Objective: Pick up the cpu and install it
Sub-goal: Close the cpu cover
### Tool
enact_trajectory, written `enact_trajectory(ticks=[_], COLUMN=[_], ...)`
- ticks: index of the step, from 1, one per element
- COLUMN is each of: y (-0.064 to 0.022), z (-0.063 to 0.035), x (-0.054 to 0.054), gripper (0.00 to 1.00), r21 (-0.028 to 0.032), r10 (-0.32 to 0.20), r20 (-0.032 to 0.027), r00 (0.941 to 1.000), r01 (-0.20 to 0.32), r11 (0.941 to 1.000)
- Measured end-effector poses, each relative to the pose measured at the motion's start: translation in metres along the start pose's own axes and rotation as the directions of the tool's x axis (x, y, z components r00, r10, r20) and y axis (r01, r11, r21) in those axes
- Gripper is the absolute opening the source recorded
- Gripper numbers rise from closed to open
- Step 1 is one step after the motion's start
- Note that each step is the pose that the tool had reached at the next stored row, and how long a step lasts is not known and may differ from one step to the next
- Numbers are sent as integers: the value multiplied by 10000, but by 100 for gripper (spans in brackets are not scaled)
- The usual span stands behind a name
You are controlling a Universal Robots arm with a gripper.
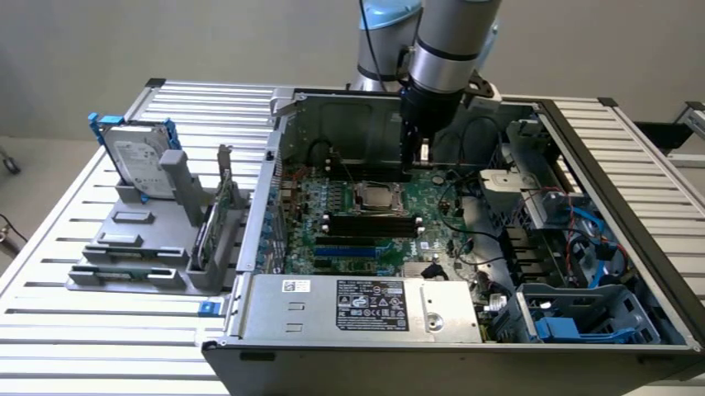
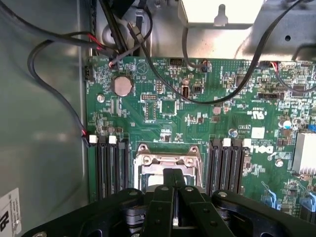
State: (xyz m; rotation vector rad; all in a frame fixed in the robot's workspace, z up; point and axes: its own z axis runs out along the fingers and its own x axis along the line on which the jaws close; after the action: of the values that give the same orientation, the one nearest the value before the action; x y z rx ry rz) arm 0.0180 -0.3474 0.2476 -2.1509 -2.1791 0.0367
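**Arm reaching into an open computer case**

The pincer hangs over the green motherboard, just behind the socket where the silver cpu lies flat. At the exterior view's left, a hard drive stands upright in a grey rack on the slatted tabletop

A hard drive was stood in a grey rack. A coin battery was seated on the board.

Soft, even light from above brightens the slatted tabletop, while the computer case is in deeper shade inside. In the wrist view a metal bracket glares white, the circuit board is evenly lit, and the close gripper looks dark and soft-edged
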Motion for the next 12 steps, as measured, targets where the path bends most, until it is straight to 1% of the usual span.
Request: enact_trajectory(ticks=[2, 4, 8, 12], y=[-25, -50, -102, -153], z=[2, 6, 21, 42], x=[-8, -15, -33, -51], gripper=[11, 11, 11, 11], r21=[77, 183, 456, 691], r10=[3, 7, 19, 28], r20=[-2, -5, -5, -9], r00=[10000, 10000, 10000, 10000], r01=[-3, -7, -18, -27], r11=[10000, 9998, 9990, 9976])
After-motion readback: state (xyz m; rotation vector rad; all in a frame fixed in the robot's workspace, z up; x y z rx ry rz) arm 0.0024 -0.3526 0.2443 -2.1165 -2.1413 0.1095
